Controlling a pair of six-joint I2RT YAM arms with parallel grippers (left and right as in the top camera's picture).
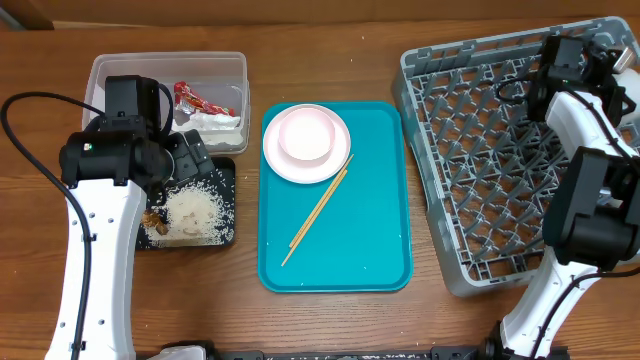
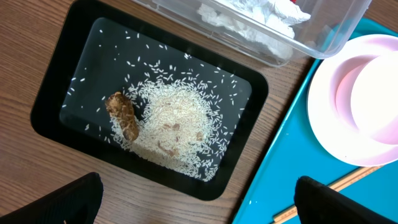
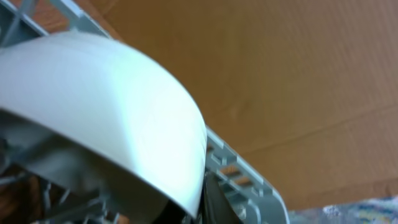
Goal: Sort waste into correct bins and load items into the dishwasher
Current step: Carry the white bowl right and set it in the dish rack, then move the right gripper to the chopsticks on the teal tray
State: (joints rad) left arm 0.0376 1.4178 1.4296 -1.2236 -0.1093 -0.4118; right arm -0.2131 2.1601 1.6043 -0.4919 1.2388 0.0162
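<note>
My left gripper [image 2: 199, 205] hangs open over the black tray [image 2: 81, 68], holding nothing. Loose rice [image 2: 177, 127] and a brown food scrap [image 2: 123, 115] lie in that tray. The clear tub [image 1: 100, 75] behind it holds the red wrapper [image 1: 195, 100] and white tissue [image 1: 215, 122]. On the teal tray [image 1: 360, 240] a bowl [image 1: 306, 135] sits on a white plate [image 1: 280, 160], with two chopsticks [image 1: 318, 210] beside it. My right gripper [image 3: 198, 211] pinches the rim of a white bowl [image 3: 112, 106] at the back corner of the grey dish rack [image 1: 480, 170].
The rack's upright pegs and wall [image 3: 249, 180] crowd close around the held bowl. Bare wooden table shows in front of the black tray and between the teal tray and the rack.
</note>
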